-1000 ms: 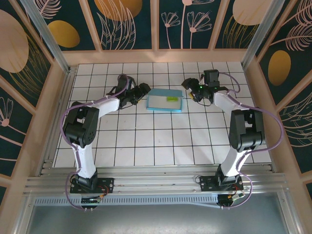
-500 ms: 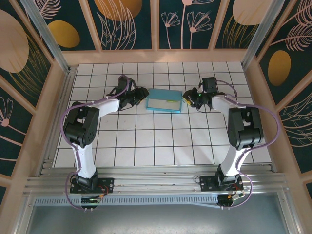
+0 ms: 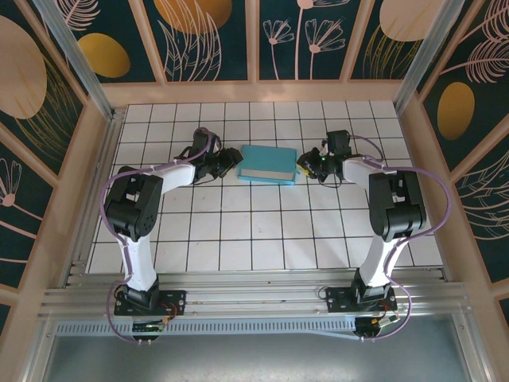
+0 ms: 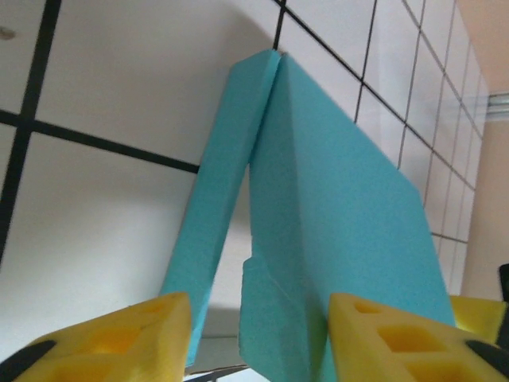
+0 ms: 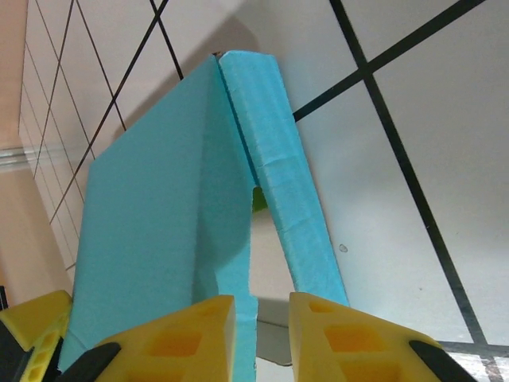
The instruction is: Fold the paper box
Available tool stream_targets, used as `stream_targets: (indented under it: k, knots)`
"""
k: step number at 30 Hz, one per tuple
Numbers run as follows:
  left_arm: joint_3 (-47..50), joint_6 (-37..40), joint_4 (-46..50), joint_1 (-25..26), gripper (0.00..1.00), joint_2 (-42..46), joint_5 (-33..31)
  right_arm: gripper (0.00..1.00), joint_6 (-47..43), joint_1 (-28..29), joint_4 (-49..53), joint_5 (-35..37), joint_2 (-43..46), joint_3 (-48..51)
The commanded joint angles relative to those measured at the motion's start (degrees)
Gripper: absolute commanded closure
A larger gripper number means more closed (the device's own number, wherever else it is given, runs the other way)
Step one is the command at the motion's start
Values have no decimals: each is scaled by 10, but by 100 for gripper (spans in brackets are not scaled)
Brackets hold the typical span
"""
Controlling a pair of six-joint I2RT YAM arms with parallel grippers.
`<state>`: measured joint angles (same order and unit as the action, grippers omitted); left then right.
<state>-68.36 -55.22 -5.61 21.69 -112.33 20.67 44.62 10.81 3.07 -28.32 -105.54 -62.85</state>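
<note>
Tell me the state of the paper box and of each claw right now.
paper box: partly folded, teal side out, top panel not yet down; the panels at both ends gape apart, not tucked.
left claw: open, jaws astride the gaping card at the box's left end.
right claw: jaws close together at the box's right end, a card edge between them; whether it pinches the card cannot be told.
</note>
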Motion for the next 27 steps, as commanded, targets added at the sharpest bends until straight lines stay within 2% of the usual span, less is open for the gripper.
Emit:
stream_targets:
  k: [1, 8, 11, 13, 15, 18, 27]
  knots:
    - [2, 23, 22, -2, 43, 30, -12, 68, -16, -4, 22, 30, 31, -6]
    - [-43, 109, 90, -2, 23, 57, -71, 52, -49, 3, 52, 89, 102, -14]
    - [-69, 147, 117, -3, 21, 50, -81, 47, -77, 26, 73, 96, 100, -28]
    - [-92, 171, 137, -3, 21, 34, -63, 46, -97, 41, 94, 98, 86, -43]
    - [-124, 192, 169, -3, 25, 9, -38, 46, -106, 53, 107, 111, 72, -52]
    - [-152, 216, 198, -3, 36, -19, -17, 49, -112, 63, 110, 137, 58, -55]
    - [-165, 208, 189, -2, 67, -61, 49, 68, -126, 66, 110, 164, 36, -53]
